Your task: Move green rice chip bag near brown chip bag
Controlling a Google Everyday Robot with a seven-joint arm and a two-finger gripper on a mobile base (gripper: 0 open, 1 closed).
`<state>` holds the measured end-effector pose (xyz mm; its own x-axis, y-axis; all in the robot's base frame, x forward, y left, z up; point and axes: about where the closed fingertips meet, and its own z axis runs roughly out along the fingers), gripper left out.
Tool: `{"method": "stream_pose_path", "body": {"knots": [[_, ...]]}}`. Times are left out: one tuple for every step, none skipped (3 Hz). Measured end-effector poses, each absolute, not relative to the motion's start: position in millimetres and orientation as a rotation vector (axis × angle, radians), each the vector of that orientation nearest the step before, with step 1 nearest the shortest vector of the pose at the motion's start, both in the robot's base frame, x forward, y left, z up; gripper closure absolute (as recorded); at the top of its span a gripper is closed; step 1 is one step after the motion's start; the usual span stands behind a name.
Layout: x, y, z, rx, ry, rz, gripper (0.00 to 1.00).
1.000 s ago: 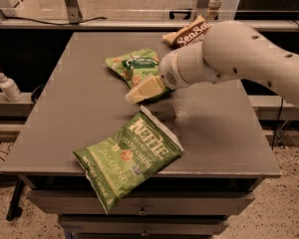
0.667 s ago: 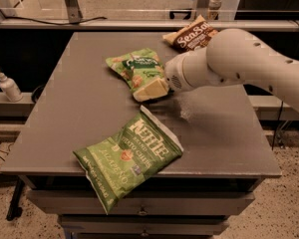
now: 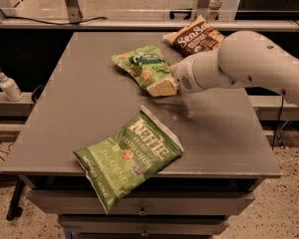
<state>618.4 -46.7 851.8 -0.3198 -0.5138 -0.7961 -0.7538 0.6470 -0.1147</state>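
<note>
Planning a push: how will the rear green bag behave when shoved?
The rear green bag looks puffed and crinkled, so probably light and floppy. It lies flat, so likely slides, not rolls. The gripper is at its near edge.

The gripper [image 3: 160, 88] was positioned over the middle of the grey table [image 3: 79, 108], somewhat toward the far edge, on a white arm [image 3: 249, 66] that reached in from the right edge. Its cream tip overlapped the near right end of the green rice chip bag [image 3: 139, 63], which lay flat. The brown chip bag [image 3: 194, 36] lay at the far edge, right of centre, close to the green rice chip bag but apart from it. A green Kettle bag [image 3: 127, 158] lay tilted at the near edge, left of centre, with one corner overhanging. A white pump bottle [image 3: 9, 86] stood on a ledge beyond the left edge.
</note>
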Motion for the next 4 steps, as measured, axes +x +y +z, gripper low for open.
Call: {"method": "stream_pose_path", "body": {"knots": [[617.4, -52.6, 863.5, -1.007, 2.002, 0.324, 0.88], [615.1, -56.7, 876.2, -1.022, 2.002, 0.293, 1.00], [608.8, -65.1, 885.1, -1.019, 2.007, 0.262, 1.00], [599.5, -82.3, 889.0, -1.005, 2.017, 0.229, 1.00]]}}
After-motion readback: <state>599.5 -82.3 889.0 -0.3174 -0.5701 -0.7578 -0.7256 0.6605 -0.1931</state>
